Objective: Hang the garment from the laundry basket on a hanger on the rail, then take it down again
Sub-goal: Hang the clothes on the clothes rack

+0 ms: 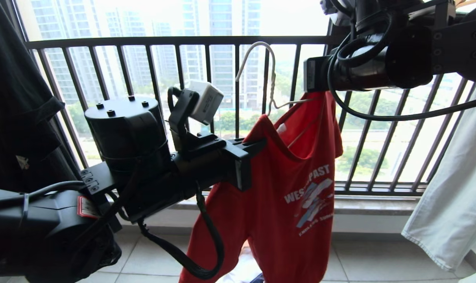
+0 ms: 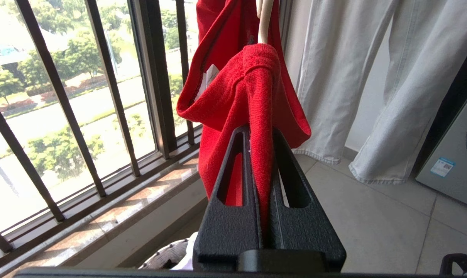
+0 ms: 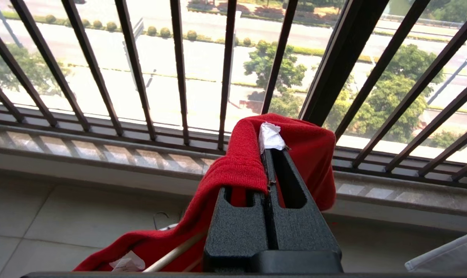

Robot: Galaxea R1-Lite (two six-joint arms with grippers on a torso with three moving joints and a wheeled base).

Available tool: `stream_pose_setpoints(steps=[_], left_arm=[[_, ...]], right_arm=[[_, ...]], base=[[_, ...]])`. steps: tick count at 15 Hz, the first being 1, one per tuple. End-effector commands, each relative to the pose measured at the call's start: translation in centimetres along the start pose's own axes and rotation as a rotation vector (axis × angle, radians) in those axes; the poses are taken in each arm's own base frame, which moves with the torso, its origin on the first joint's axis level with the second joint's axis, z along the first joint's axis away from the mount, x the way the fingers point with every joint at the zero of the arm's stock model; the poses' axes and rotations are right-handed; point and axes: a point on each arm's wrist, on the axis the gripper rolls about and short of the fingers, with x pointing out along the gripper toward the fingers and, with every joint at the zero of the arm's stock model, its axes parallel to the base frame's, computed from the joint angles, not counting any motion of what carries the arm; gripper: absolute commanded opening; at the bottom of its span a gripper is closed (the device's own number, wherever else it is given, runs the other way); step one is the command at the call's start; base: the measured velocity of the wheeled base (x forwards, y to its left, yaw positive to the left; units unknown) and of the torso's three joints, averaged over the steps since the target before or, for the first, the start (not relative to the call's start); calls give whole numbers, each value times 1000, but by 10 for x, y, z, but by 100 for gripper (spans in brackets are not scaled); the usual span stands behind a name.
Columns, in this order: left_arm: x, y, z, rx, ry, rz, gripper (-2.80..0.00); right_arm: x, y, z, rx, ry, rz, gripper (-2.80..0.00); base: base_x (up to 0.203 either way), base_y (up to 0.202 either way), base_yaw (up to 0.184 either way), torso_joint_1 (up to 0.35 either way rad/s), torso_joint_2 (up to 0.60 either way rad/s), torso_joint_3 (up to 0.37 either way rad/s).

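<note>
The garment [image 1: 293, 177], a red T-shirt with white lettering, hangs in the air between my two grippers in front of the balcony bars. My left gripper [image 1: 261, 143] [image 2: 260, 131] is shut on a fold of its neckline [image 2: 233, 88]. Higher and to the right, my right gripper [image 3: 271, 148] is shut on the other side of the red cloth [image 3: 233, 166], with a crumpled white label [image 3: 270, 136] at its tips. The cream-white hanger [image 1: 271, 78] [image 2: 265, 19] sits inside the neck opening, its hook free in the air. The laundry basket [image 2: 166, 256] shows below on the floor. The rail is out of view.
A dark railing of vertical bars [image 1: 238, 39] stands close behind the shirt above a stone ledge [image 1: 371, 204]. A black T-shirt [image 1: 17, 98] hangs at the left and a pale garment [image 1: 450, 188] at the right. A washing machine [image 2: 453, 154] stands beyond on the tiled floor.
</note>
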Motion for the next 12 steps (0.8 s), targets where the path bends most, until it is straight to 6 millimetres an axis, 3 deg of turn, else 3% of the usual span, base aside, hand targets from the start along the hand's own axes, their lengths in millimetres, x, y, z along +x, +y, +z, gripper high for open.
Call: stream_pose_setpoints(steps=[1, 7, 12], left_arm=[[7, -2, 0, 2, -12, 46, -280], [24, -3, -8, 3, -108, 100, -280], [27, -11, -5, -2, -144, 139, -280]], right_arm=[[-4, -1, 2, 12, -11, -13, -280], [-27, 24, 1, 21, -18, 52, -280], [-49, 27, 1, 29, -3, 71, -280]], base=[[0, 0, 0, 0, 0, 0], [0, 0, 0, 0, 0, 0], [0, 0, 0, 0, 0, 0]])
